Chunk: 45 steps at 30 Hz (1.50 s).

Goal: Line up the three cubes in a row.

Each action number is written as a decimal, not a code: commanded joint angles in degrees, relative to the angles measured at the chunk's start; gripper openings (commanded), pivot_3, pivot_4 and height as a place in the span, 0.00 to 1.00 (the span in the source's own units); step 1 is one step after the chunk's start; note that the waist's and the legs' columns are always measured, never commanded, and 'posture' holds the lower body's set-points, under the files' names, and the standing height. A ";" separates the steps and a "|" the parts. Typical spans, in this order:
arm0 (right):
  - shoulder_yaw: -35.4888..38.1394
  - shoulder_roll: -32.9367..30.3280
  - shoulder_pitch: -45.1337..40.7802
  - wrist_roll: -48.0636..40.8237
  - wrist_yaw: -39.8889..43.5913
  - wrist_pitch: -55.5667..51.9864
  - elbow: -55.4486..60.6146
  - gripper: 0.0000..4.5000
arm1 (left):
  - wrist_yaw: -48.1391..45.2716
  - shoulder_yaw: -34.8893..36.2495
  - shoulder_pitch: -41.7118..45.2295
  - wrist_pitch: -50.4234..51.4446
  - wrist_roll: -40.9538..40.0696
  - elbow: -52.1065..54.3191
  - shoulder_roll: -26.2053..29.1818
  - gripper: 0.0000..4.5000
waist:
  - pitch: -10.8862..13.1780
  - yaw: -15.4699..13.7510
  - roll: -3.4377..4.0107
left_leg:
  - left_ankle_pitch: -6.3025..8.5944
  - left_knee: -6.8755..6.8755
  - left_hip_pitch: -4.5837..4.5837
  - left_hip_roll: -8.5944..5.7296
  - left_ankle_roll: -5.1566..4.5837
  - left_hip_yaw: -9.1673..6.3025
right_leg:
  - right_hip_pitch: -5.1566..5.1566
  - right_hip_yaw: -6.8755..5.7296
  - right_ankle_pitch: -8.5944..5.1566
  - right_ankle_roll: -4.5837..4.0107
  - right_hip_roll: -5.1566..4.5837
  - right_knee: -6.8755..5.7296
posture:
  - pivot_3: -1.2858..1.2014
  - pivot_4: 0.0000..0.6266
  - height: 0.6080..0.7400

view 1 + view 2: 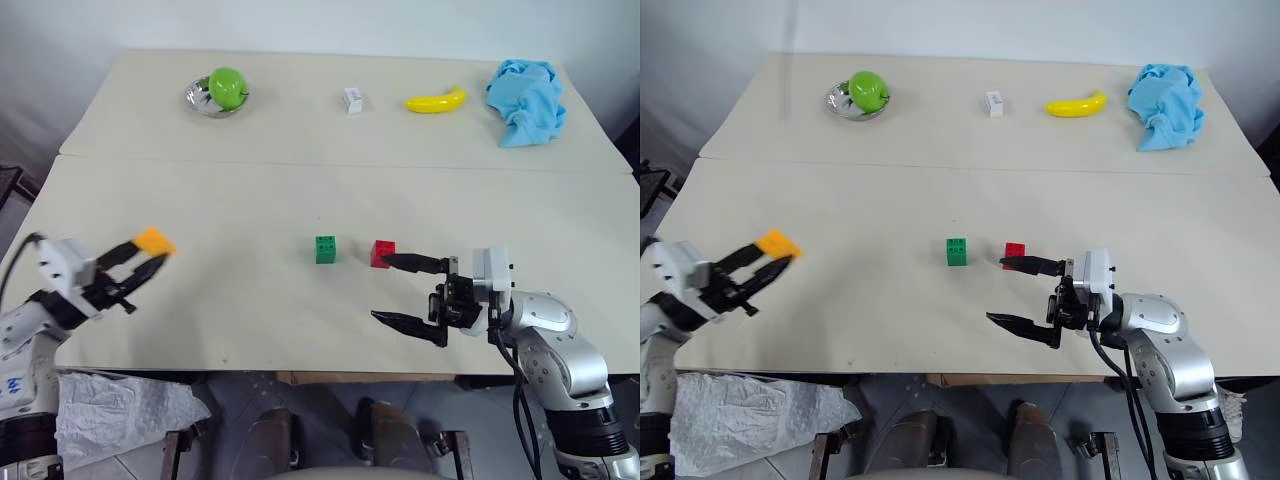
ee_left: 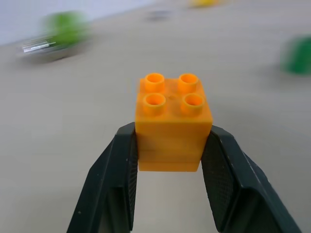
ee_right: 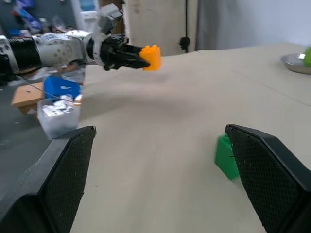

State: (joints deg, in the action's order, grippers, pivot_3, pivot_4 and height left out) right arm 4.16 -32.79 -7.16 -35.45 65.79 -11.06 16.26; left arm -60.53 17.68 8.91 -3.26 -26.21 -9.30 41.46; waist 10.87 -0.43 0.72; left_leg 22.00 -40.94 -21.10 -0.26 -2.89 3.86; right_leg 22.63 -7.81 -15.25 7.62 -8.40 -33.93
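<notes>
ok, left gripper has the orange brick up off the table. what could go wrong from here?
1. The left gripper pinches the orange studded plastic brick only at its fingertips, so a fast swing could drop it.
2. The open right gripper sits beside the red studded brick and could knock it.
3. Landing it may bump the green studded brick.

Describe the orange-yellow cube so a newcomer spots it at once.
Start at the long beige table and go to its near left edge, well left of the green cube and red cube. The orange-yellow cube is the only one off the surface, pinched in the left end effector.
</notes>
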 commanded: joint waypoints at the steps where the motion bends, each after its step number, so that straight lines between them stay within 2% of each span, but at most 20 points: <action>1: 3.18 -1.30 2.48 -0.86 -0.03 1.31 1.93 1.00 | -9.90 -8.64 7.89 -2.42 3.34 -5.02 0.13 0.33 | 0.00 -0.16 0.01 | 0.00 0.00 0.00 0.02 0.00 0.06 | 0.02 0.01 0.00 0.00 0.07 -0.02 | 0.52 0.24 1.00; 3: 4.66 -2.11 4.44 -0.83 0.48 1.71 1.81 1.00 | -14.38 -13.50 15.04 -3.94 5.66 -11.29 -1.60 0.33 | 0.00 -0.26 0.01 | -0.01 0.00 0.00 0.00 0.00 0.19 | 0.03 0.04 0.00 0.00 0.21 0.02 | 0.52 0.24 1.00; 5: 6.91 -3.07 6.89 -1.18 0.84 2.05 1.82 1.00 | -18.05 -17.37 24.44 -6.34 8.76 -21.99 -4.55 0.33 | 0.00 -1.01 0.01 | -0.01 -0.02 0.00 -0.07 0.00 0.27 | 0.02 0.06 0.00 0.01 0.33 0.03 | 0.52 0.24 1.00; 12: 10.97 -3.00 11.16 -1.43 -1.00 3.03 3.22 1.00 | -22.89 -20.51 40.31 -16.67 15.09 -45.93 -9.43 0.33 | 0.00 -0.23 -0.07 | -0.04 -0.01 -0.02 0.20 0.08 1.05 | 0.14 0.26 0.00 0.04 0.71 0.15 | 0.52 0.24 1.00; 19: 11.72 -1.67 14.69 -1.05 -3.80 4.27 6.23 1.00 | -22.00 -21.27 48.70 -20.29 20.67 -58.81 -12.12 0.33 | 0.02 -0.70 -0.10 | -0.04 -0.05 -0.03 0.22 0.07 1.10 | 0.15 0.36 0.01 0.09 0.68 0.13 | 0.52 0.24 1.00; 28: 12.01 -1.68 16.77 -1.13 -5.86 5.25 7.89 1.00 | -23.12 -21.18 50.93 -19.32 24.56 -63.12 -11.60 0.33 | 0.01 -0.93 -0.11 | -0.04 -0.08 -0.02 0.22 0.07 1.08 | 0.15 0.38 0.02 0.10 0.68 0.09 | 0.52 0.24 1.00; 29: 12.05 -1.68 16.95 -1.16 -5.97 5.29 7.93 1.00 | -22.85 -21.05 50.99 -19.35 24.74 -63.20 -11.60 0.49 | 0.01 -0.90 -0.11 | -0.04 -0.08 -0.02 0.22 0.07 1.09 | 0.15 0.38 0.02 0.10 0.68 0.09 | 0.52 0.24 1.00; 33: 11.67 -1.77 17.28 -1.21 -6.16 5.59 7.89 1.00 | -19.31 -18.72 51.17 -19.70 23.97 -63.28 -11.78 0.76 | 0.03 -0.94 -0.13 | -0.04 -0.09 -0.04 0.24 0.07 1.09 | 0.18 0.39 0.02 0.10 0.68 0.08 | 0.52 0.24 1.00; 36: 11.69 -1.98 17.38 -1.64 -5.98 5.56 7.76 1.00 | -20.29 -17.31 50.00 -19.93 23.17 -62.50 -10.41 0.97 | 0.03 -0.92 -0.13 | -0.04 -0.10 -0.05 0.24 0.07 1.08 | 0.18 0.39 0.02 0.10 0.67 0.07 | 0.52 0.24 1.00; 37: 11.63 -2.14 17.32 -1.64 -5.74 5.55 7.55 1.00 | -21.11 -16.69 49.49 -19.72 22.79 -62.15 -9.69 1.00 | 0.02 -0.88 -0.13 | -0.04 -0.10 -0.05 0.24 0.07 1.08 | 0.18 0.39 0.02 0.10 0.67 0.07 | 0.52 0.24 1.00; 40: 11.81 -2.53 16.74 -1.79 -4.79 5.74 6.27 1.00 | -24.23 -14.45 47.29 -17.02 20.69 -60.14 -6.75 1.00 | 0.02 -0.55 -0.12 | -0.04 -0.09 -0.02 0.26 0.07 1.09 | 0.19 0.39 0.02 0.10 0.69 0.07 | 0.52 0.24 1.00; 41: 12.35 -3.25 16.09 -4.25 -3.99 3.63 5.91 1.00 | -25.25 -12.79 45.56 -15.83 18.86 -57.94 -5.21 1.00 | 0.02 -0.43 -0.12 | -0.04 -0.08 -0.03 0.28 0.07 1.12 | 0.22 0.41 0.02 0.10 0.71 0.06 | 0.52 0.24 1.00; 45: 13.72 -3.84 12.19 -6.85 -2.72 3.23 4.43 1.00 | -25.95 -6.22 35.18 -4.85 9.53 -41.68 -1.97 1.00 | 0.02 0.48 -0.12 | -0.04 -0.09 -0.01 0.55 0.07 0.75 | 0.26 0.50 0.02 0.09 0.67 0.02 | 0.52 0.24 1.00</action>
State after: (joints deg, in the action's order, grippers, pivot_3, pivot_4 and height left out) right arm 16.31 -35.94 5.95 -40.76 62.43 -8.56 20.48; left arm -85.89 8.85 46.07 -12.90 -11.88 -57.98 38.74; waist 10.90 0.05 0.60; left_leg 21.96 -41.05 -21.11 0.33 -2.83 4.58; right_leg 22.89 -7.29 -15.23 7.72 -7.75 -33.93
